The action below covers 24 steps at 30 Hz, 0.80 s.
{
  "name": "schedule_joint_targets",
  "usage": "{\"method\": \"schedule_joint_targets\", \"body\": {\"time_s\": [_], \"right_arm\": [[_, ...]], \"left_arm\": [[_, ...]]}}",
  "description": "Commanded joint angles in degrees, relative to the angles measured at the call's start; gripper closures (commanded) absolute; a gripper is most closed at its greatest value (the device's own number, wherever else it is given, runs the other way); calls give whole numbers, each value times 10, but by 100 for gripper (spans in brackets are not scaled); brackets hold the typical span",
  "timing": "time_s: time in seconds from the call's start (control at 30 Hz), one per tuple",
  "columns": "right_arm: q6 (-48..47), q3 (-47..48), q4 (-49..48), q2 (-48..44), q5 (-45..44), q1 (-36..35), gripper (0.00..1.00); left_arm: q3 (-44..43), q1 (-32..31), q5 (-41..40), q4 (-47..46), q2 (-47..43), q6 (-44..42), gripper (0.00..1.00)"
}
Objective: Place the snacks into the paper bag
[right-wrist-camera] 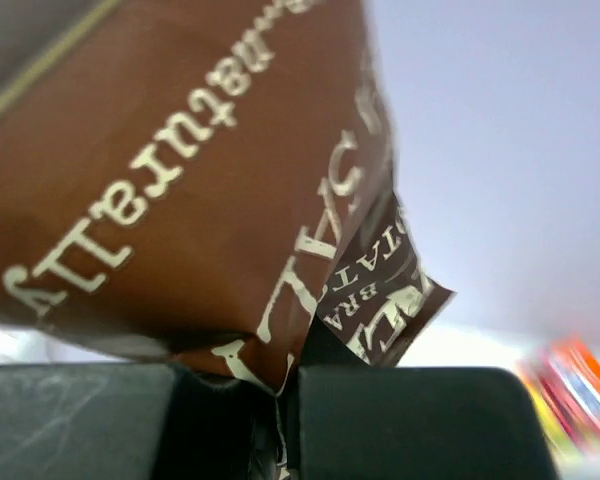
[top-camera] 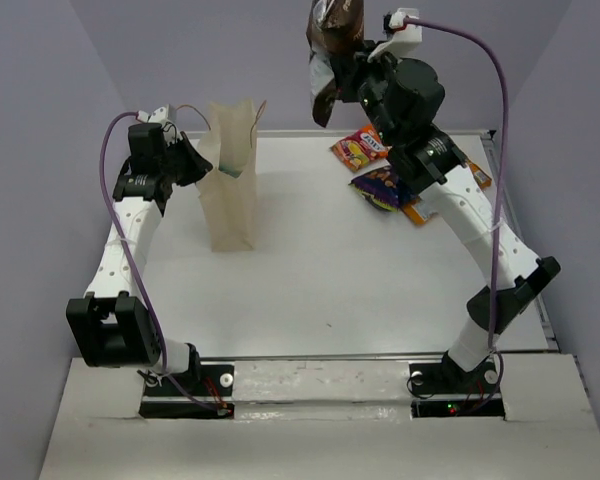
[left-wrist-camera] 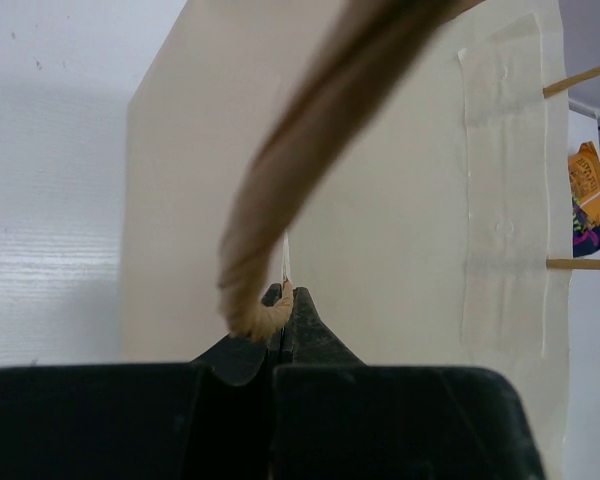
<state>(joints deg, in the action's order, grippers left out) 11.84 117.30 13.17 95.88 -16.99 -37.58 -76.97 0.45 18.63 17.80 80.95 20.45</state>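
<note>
The tan paper bag point(top-camera: 230, 205) stands upright at the left of the table, with something teal point(top-camera: 230, 168) showing inside its mouth. My left gripper point(top-camera: 195, 160) is at the bag's left rim, shut on its cord handle point(left-wrist-camera: 310, 130); the jaws point(left-wrist-camera: 285, 300) pinch the cord against the bag wall point(left-wrist-camera: 400, 200). My right gripper point(top-camera: 355, 80) is raised high at the back, shut on the dark brown packet point(top-camera: 332, 45), which hangs from it point(right-wrist-camera: 180, 170). The red-orange point(top-camera: 360, 148), purple point(top-camera: 383, 187) and orange point(top-camera: 417, 211) packets lie on the table under the right arm.
The white table point(top-camera: 320, 270) has a metal rail along its right edge point(top-camera: 545, 310). The right arm's cable point(top-camera: 498, 120) arcs over the right side. Grey walls close in on both sides and the back.
</note>
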Motion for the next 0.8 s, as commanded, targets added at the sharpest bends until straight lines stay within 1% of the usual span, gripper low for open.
{"method": "schedule_joint_targets", "body": {"time_s": [0.0, 0.03, 0.07, 0.1, 0.13, 0.17, 0.23, 0.27, 0.33, 0.43, 0.53, 0.67, 0.73, 0.77], "right_arm": [[2, 84, -335, 118, 123, -4, 99], [17, 126, -351, 154, 156, -4, 99], [46, 228, -370, 231, 165, -9, 99], [58, 278, -378, 270, 167, -9, 99], [70, 321, -392, 306, 195, -16, 99], [85, 358, -421, 352, 198, -16, 99], [86, 335, -447, 362, 197, -30, 99], [74, 308, -455, 357, 178, -42, 99], [68, 240, -470, 342, 174, -49, 99], [86, 241, -425, 353, 195, -56, 99], [69, 235, -400, 353, 213, -70, 99], [52, 143, -399, 306, 205, -89, 99], [41, 47, -402, 260, 183, -95, 99], [42, 27, -405, 251, 174, -95, 99]], "left_arm": [[-8, -1, 12, 11, 0, -3, 100], [-7, -1, 11, 9, -1, -3, 100], [-6, -1, 11, 9, 0, -3, 100], [-6, -1, 10, 8, -1, -4, 100], [-6, -1, 9, 7, 0, -5, 100], [-7, -1, 8, 6, 0, -6, 100], [-8, -1, 5, 6, 1, -7, 100], [-9, -1, 3, 5, 1, -7, 100], [-12, -1, 3, 4, 2, -6, 100], [-14, -2, 3, 4, 4, -6, 100], [-16, -1, -2, 4, 11, -5, 100], [-20, -1, -7, 6, 13, 3, 100], [-21, -1, -11, 5, 14, 7, 100], [-21, -1, -11, 3, 15, 7, 100]]}}
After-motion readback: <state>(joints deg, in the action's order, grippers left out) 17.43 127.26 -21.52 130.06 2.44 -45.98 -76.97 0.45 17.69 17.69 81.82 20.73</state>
